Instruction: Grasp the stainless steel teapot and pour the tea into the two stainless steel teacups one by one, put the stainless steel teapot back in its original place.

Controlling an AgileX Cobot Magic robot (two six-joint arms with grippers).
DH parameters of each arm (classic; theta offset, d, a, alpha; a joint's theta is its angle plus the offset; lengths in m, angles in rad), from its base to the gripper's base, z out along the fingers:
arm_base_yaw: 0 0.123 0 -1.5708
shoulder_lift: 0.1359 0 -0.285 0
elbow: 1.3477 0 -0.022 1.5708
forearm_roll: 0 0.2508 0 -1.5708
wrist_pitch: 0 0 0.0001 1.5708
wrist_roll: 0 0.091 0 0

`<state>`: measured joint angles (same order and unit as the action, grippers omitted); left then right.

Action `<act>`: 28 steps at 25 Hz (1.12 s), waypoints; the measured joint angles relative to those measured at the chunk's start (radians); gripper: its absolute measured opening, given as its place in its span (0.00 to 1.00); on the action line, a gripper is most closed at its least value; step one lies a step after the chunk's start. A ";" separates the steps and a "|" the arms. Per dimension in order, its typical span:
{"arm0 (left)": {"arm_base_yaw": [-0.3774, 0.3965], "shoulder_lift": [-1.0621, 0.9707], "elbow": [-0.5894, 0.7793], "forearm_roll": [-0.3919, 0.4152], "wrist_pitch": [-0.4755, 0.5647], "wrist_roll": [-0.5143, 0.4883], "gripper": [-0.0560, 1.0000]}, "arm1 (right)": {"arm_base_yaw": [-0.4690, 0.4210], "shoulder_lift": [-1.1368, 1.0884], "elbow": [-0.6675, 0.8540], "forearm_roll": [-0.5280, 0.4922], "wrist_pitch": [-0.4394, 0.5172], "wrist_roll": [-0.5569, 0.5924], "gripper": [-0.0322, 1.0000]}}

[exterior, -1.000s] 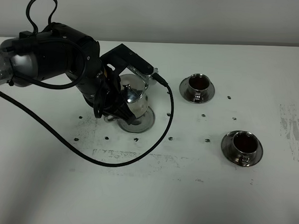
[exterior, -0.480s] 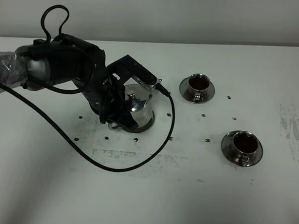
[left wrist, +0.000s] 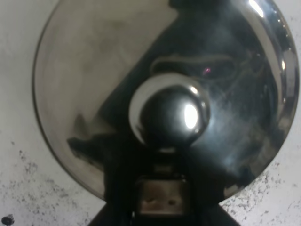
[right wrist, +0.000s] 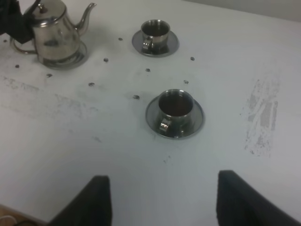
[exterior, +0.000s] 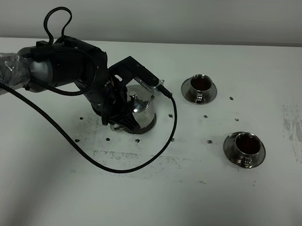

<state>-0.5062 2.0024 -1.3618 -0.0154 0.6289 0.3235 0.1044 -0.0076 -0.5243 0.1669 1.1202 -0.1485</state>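
The stainless steel teapot [exterior: 140, 107] stands upright on its round steel saucer [exterior: 149, 126], left of centre on the table. My left gripper [exterior: 119, 116] is shut on the pot's handle on its left side; the left wrist view looks straight down on the domed lid and knob [left wrist: 168, 114]. The right wrist view also shows the teapot [right wrist: 53, 33]. The two stainless steel teacups sit on their saucers: one [exterior: 200, 85] at the back, one [exterior: 246, 145] nearer the front right. Both hold dark tea. My right gripper [right wrist: 163, 195] hangs open over bare table, short of the nearer teacup [right wrist: 175, 106].
A black cable [exterior: 113, 166] loops over the table in front of the teapot. Small dark specks dot the white tabletop between pot and cups. A scuffed patch [exterior: 295, 129] marks the right side.
The left arm has lowered the teapot from just above its saucer down onto it. The pot now stands upright and covers most of the saucer. Cups and right gripper are unmoved.
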 joint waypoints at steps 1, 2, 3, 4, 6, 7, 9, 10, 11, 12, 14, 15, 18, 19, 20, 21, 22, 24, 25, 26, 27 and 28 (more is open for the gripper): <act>0.000 0.001 0.000 0.000 -0.001 0.000 0.22 | 0.000 0.000 0.000 0.000 0.000 0.000 0.49; 0.000 0.004 0.000 0.000 -0.004 0.000 0.22 | 0.000 0.000 0.000 0.000 0.000 0.000 0.49; 0.000 0.008 0.000 0.000 -0.009 0.000 0.22 | 0.000 0.000 0.000 0.000 0.000 0.000 0.49; 0.000 0.014 0.000 0.000 -0.011 0.000 0.22 | 0.000 0.000 0.000 0.000 0.000 0.000 0.49; 0.000 0.027 0.000 0.000 -0.015 0.000 0.22 | 0.000 0.000 0.000 0.000 0.000 0.000 0.49; 0.000 0.028 0.000 0.000 -0.021 0.000 0.22 | 0.000 0.000 0.000 0.000 0.000 0.000 0.49; 0.000 0.029 0.000 0.000 -0.025 0.000 0.22 | 0.000 0.000 0.000 0.000 0.000 0.000 0.49; 0.000 0.029 0.000 0.000 -0.027 0.000 0.22 | 0.000 0.000 0.000 0.000 0.000 0.000 0.49; 0.000 0.029 0.000 0.000 -0.028 0.000 0.22 | 0.000 0.000 0.000 0.000 0.000 0.000 0.49; 0.000 0.030 0.000 0.000 -0.029 0.000 0.22 | 0.000 0.000 0.000 0.000 0.000 0.000 0.49; 0.000 0.030 0.000 0.000 -0.030 0.000 0.22 | 0.000 0.000 0.000 0.000 0.000 0.000 0.49; 0.000 0.030 0.000 0.000 -0.030 0.000 0.22 | 0.000 0.000 0.000 0.000 0.000 0.000 0.49; 0.000 0.029 0.000 0.000 -0.024 0.000 0.22 | 0.000 0.000 0.000 0.000 0.000 0.000 0.49; 0.000 0.029 0.000 0.000 -0.018 0.000 0.23 | 0.000 0.000 0.000 0.000 0.000 0.000 0.49; 0.000 0.027 0.000 0.000 -0.014 0.000 0.24 | 0.000 0.000 0.000 0.000 0.000 0.000 0.49; 0.000 0.027 0.000 0.000 -0.012 0.000 0.28 | 0.000 0.000 0.000 0.000 0.000 0.000 0.49; 0.000 0.027 0.000 -0.001 -0.010 0.000 0.32 | 0.000 0.000 0.000 0.000 0.000 0.000 0.49; 0.000 0.024 0.000 -0.001 -0.009 0.000 0.42 | 0.000 0.000 0.000 0.000 0.000 0.000 0.49; 0.000 0.020 0.000 -0.001 -0.009 0.000 0.46 | 0.000 0.000 0.000 0.000 0.000 0.000 0.49; 0.000 0.016 0.000 -0.002 -0.009 0.000 0.50 | 0.000 0.000 0.000 0.000 0.000 0.000 0.49; 0.000 0.007 0.000 -0.002 -0.009 0.000 0.54 | 0.000 0.000 0.000 0.000 0.000 0.000 0.49; 0.000 -0.003 0.000 -0.002 -0.009 0.000 0.55 | 0.000 0.000 0.000 0.000 0.000 0.000 0.49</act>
<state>-0.5062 1.9997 -1.3618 -0.0171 0.6200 0.3239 0.1044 -0.0076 -0.5243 0.1669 1.1202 -0.1485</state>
